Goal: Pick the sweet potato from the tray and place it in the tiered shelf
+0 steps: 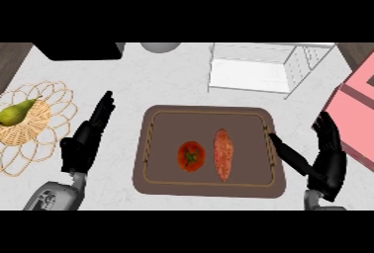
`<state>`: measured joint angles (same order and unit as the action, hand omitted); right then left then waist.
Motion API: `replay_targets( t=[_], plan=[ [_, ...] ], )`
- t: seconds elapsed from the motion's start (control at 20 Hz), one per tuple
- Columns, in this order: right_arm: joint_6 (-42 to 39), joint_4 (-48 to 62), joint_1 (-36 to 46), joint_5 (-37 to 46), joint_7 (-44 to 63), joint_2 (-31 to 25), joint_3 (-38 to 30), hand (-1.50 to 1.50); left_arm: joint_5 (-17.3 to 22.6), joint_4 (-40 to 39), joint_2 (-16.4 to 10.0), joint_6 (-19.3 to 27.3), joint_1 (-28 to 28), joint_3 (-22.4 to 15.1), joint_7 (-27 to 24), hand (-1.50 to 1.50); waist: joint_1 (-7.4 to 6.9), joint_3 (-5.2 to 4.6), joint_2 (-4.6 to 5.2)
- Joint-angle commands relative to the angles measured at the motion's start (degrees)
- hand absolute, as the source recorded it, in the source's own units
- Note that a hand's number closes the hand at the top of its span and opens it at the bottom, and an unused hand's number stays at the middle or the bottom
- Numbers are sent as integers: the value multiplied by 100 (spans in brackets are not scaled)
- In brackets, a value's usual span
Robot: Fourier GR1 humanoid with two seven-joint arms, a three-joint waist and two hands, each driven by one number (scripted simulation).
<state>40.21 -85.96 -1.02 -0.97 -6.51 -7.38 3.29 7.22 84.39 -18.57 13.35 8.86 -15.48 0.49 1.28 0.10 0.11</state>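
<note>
Presently the right hand (327,155), open and empty, stands beside the tray (162,148) edge nearest the sweet potato (223,154), apparently staged for grasping.

- The sweet potato (223,154) is orange-pink, long and tapered. It lies flat on the right half of the tray, pointing away from the robot.
- The tray (162,170) is brown with rounded corners and a thin rim.
- The tiered shelf (248,75) is white and stands beyond the tray, apart from it.

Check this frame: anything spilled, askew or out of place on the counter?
Nothing stands out. The sweet potato and tomato lie inside the tray, and the pear sits in its basket.
</note>
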Motion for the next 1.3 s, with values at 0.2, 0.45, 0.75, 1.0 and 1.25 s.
replay_targets(
  t=[0.2,0.45,0.75,1.0,1.25],
  plan=[
    [-1531,-855,-412,-164,877,-1089,445,-150,-107,9,82,-164,85,-5,-7,0,-100,-17,-26],
    [-1440,-1729,-30,783,2660,-1553,1029,-150,-242,-324,314,-58,429,25,122,0,-88,-22,-22],
    [-2241,-2359,640,1429,4794,-2184,1551,-150,-261,-469,380,-133,395,60,-5,0,-128,-31,-17],
    [-3311,-2303,1384,1604,6080,-2457,2184,-150,-266,-427,230,-336,316,84,-147,0,-245,-31,-8],
    [-4090,-2717,2338,1519,7734,-2263,2289,-150,-178,-435,216,-484,537,281,59,0,-180,-20,-14]
  ],
)
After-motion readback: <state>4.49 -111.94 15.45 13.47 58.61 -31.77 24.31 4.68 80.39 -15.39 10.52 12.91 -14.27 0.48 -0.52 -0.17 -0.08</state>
